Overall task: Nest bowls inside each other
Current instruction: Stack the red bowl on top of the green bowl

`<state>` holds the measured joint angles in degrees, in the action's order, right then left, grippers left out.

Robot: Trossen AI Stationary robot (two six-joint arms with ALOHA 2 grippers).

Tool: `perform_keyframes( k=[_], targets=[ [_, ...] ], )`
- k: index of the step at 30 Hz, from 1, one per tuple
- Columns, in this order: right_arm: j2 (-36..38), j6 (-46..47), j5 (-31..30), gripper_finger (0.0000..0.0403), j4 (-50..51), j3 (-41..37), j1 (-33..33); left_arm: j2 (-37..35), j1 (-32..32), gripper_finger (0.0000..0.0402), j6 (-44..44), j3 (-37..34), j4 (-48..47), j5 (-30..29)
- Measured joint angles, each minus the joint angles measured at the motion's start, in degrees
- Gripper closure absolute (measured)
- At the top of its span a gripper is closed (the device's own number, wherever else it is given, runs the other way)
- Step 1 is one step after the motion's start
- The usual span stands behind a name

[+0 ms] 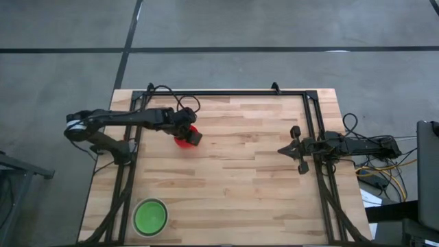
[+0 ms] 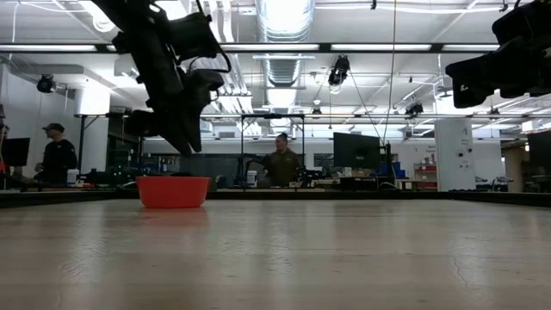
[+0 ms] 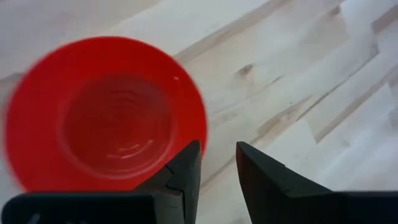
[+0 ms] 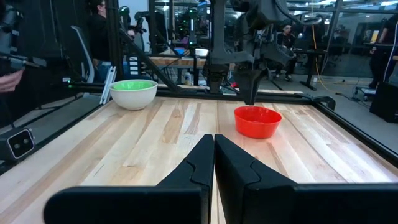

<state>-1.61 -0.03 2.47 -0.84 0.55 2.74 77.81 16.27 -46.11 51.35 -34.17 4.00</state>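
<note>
A red bowl point(image 1: 181, 142) point(image 2: 172, 191) stands upright on its base on the wooden table, toward the far left. My left gripper point(image 3: 219, 152) point(image 2: 185, 146) hangs just above the bowl's rim on the side toward the table's middle. It slants down, open by a narrow gap, with nothing between the fingers. A whitish bowl point(image 1: 149, 217) point(image 4: 133, 93) with green inside stands at the near left corner. How many green bowls sit in it I cannot tell. My right gripper point(image 4: 214, 146) point(image 1: 300, 149) rests shut and level at the right edge.
A black metal frame point(image 1: 226, 93) runs along the table's far, left and right sides. Bare wood lies between the red bowl and the whitish bowl. People and desks show in the room beyond the table.
</note>
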Motion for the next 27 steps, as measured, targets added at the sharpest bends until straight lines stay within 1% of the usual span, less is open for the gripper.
perform_keyframes(
  k=[4, 12, 18, 23, 27],
  targets=[
    [0.0, 0.0, 0.0, 0.0394, 0.0, 0.0, 0.0, 3.1, 0.0, 0.0296, 1.2, 0.6, 1.6, 3.3],
    [0.0, 0.0, 0.0, 0.0394, 0.0, 0.0, 0.0, 8.2, 0.2, 0.0296, 4.3, 3.8, 1.5, 6.2],
    [0.0, 0.0, 0.0, 0.0394, 0.0, 0.0, 0.0, 9.2, 0.3, 0.0296, 5.2, 5.7, -1.0, 5.7],
    [0.0, 0.0, 0.0, 0.0394, 0.0, 0.0, 0.0, 9.3, 0.6, 0.0296, 4.9, 5.7, -5.4, 3.3],
    [0.0, 0.0, 0.0, 0.0394, 0.0, 0.0, 0.0, 9.9, 0.9, 0.0296, 5.0, 5.7, -5.9, 3.1]
  ],
)
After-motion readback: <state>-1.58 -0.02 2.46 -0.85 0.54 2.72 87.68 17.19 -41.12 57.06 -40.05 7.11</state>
